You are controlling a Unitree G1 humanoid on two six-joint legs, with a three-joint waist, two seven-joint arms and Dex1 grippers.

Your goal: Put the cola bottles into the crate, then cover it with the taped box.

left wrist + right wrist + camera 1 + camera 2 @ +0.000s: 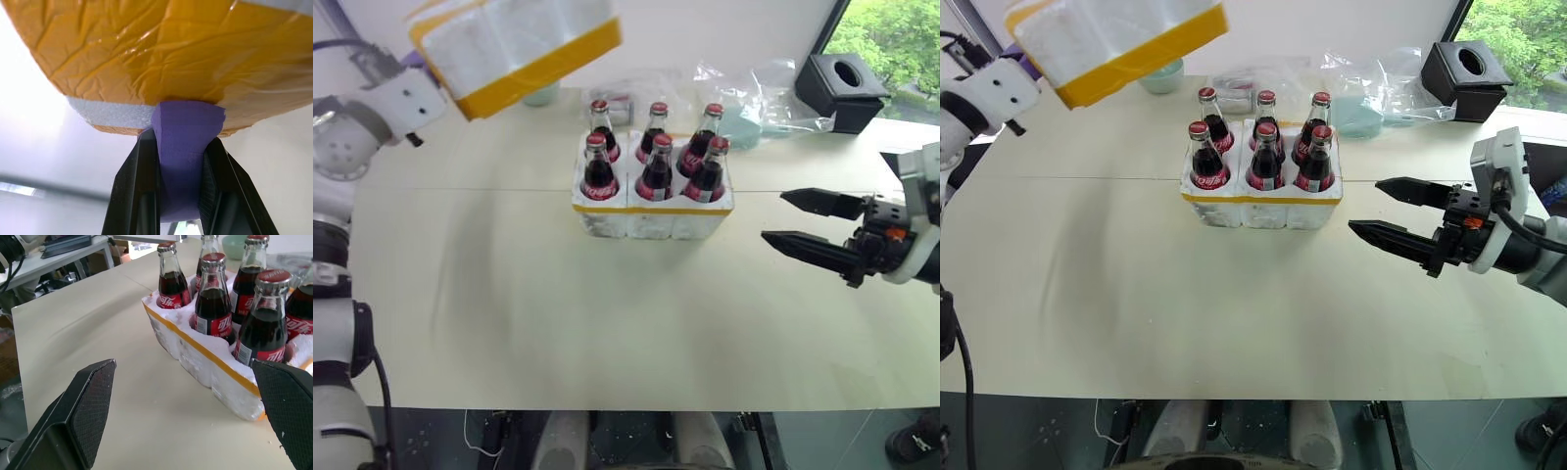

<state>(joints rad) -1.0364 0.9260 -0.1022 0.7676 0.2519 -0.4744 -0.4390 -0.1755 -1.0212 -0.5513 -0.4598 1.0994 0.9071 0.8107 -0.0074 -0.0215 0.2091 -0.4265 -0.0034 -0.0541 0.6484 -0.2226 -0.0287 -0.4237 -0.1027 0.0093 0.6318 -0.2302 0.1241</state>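
Note:
Several cola bottles (pixel 656 157) stand upright in the wells of the crate (pixel 651 217), a low white foam block with a thin yellow band, at the middle of the table. The taped box (pixel 514 49), white foam with wide yellow tape, hangs tilted in the air at the far left, above and left of the crate. My left gripper (pixel 181 137) is shut on a purple tab (pixel 183 161) stuck to the box. To the right of the crate, apart from it, my right gripper (pixel 773 216) is open and points toward it with nothing between its fingers (pixel 83 401).
A black box with a round hole (pixel 842 90) stands at the far right corner. Crumpled clear plastic bags (pixel 754 108) and a pale green bowl (pixel 1163 76) lie behind the crate. The beige table (pixel 558 333) extends toward me, in front of the crate.

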